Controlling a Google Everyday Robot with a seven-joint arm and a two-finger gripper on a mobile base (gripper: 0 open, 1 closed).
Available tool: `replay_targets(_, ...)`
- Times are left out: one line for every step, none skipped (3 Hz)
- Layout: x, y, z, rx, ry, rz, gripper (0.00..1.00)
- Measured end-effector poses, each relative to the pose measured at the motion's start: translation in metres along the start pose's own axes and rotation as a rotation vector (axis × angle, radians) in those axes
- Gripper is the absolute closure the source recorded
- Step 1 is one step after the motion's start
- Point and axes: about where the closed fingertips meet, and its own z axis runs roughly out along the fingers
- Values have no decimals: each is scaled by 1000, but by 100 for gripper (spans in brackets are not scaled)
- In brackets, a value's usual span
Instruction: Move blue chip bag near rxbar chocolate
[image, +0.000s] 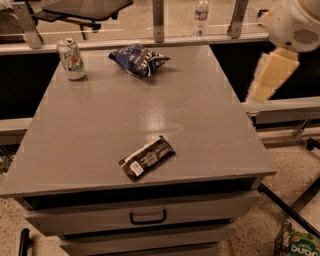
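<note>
1. The blue chip bag (139, 60) is found at the far edge of the gray table (200, 125), a little left of the middle. It is lying flat there, and it is not being held by anything.
2. The rxbar chocolate (147, 158) is seen near the front edge, lying flat and turned at a slant. Its white patch is at the end closest to the front.
3. The bag and the bar are well apart, so the job is judged to be not yet done.
4. The gripper (272, 75) is seen off to the right, past the right edge of the table and above its top. Nothing is touched by it. Whether it is open or closed cannot be told.
5. A soda can (71, 59) is stood up at the far left corner, near the bag but not touching it. It is not part of the job, so it is best left alone when the bag is reached for.
6. The gripper will likely have to be brought over to the far edge first, because that is where the bag is.
7. The bag is puffy and crinkly, so it could slip or get squashed if it is pinched badly.
8. The bar is close to the front edge, so the bag should be put down beside it with care. If not, the bag could be dropped off the table or the bar could be bumped.
</note>
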Motion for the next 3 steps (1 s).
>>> replay_targets(-38, -65, 12, 107, -88, -18, 0)
replay_targets(-71, -123, 48, 143, -145, 0, 0)
replay_targets(-115, -168, 120, 100, -306, 82, 0)
